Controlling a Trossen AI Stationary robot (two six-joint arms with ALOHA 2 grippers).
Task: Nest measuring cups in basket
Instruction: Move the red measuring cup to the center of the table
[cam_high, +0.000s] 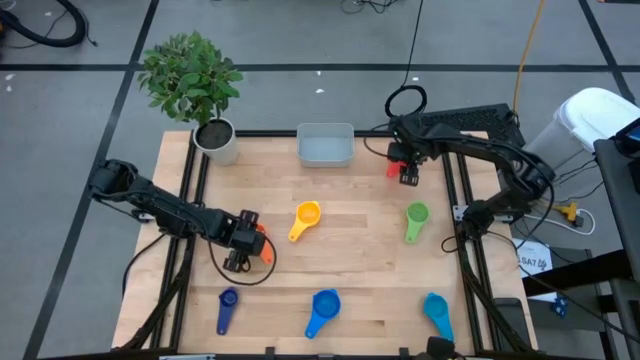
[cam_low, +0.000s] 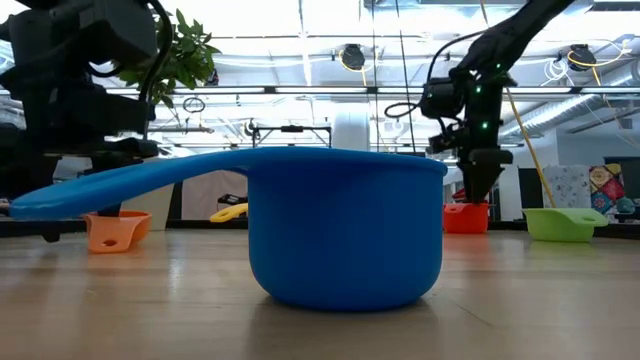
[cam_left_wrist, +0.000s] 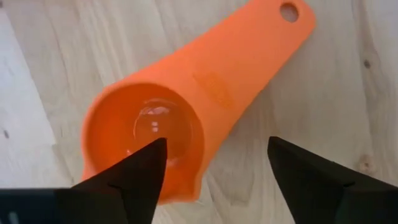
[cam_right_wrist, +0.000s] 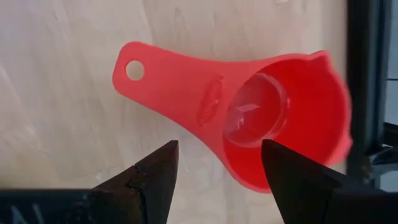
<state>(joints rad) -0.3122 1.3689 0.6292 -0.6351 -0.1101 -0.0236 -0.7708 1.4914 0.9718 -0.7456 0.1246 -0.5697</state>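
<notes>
The left gripper (cam_left_wrist: 214, 168) hung open over the orange cup (cam_left_wrist: 186, 106) near the table's left edge. The right gripper (cam_right_wrist: 217, 171) hung open over the red cup (cam_right_wrist: 249, 118), just right of the basket (cam_high: 325, 145) at the far edge.

A pale wooden table top (cam_high: 350, 270), its planks running lengthwise, sits inside a black metal frame (cam_high: 185, 180) on a grey floor (cam_high: 90, 110) marked with dark lines. A leafy green plant (cam_high: 190, 75) in a round white pot (cam_high: 218, 140) stands at one far corner of the table. Black cables (cam_high: 45, 25) loop over the floor, and a yellow cord (cam_high: 528, 45) trails down past a white bin (cam_high: 590, 120). Seen level across the table, the room behind is a bright open hall (a workshop, by its look) with a white ceiling, ducts (cam_low: 590, 105) and strip lights (cam_low: 300, 20).
</notes>
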